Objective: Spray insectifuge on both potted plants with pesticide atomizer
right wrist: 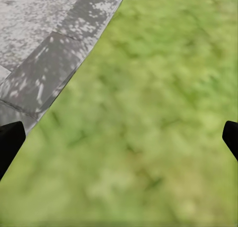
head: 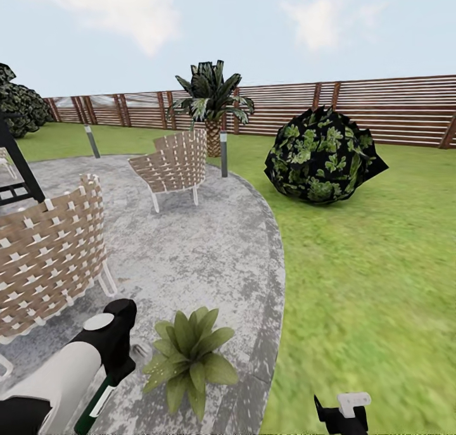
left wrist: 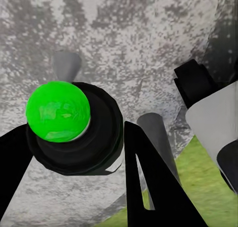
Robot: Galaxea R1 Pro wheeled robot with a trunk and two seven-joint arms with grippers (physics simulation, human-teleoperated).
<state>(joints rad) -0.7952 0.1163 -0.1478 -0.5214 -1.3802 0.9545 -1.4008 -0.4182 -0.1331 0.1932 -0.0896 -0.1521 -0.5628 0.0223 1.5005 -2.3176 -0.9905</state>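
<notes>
Left gripper [head: 111, 365], nearest the head camera, is clenched on the pesticide atomizer [head: 95, 403], its dark fingers [left wrist: 148, 187] flanking the bottle, which shows in the left wrist view as a dark round body with a bright green top [left wrist: 58, 113]. It is carried low over the grey paved circle [head: 209, 251], just beside one potted plant [head: 190, 356], apparently to put the nozzle within spraying reach. Right gripper [right wrist: 119, 142] hangs released over the lawn [head: 367, 264], fingertips wide apart, leaving that side unobstructed.
</notes>
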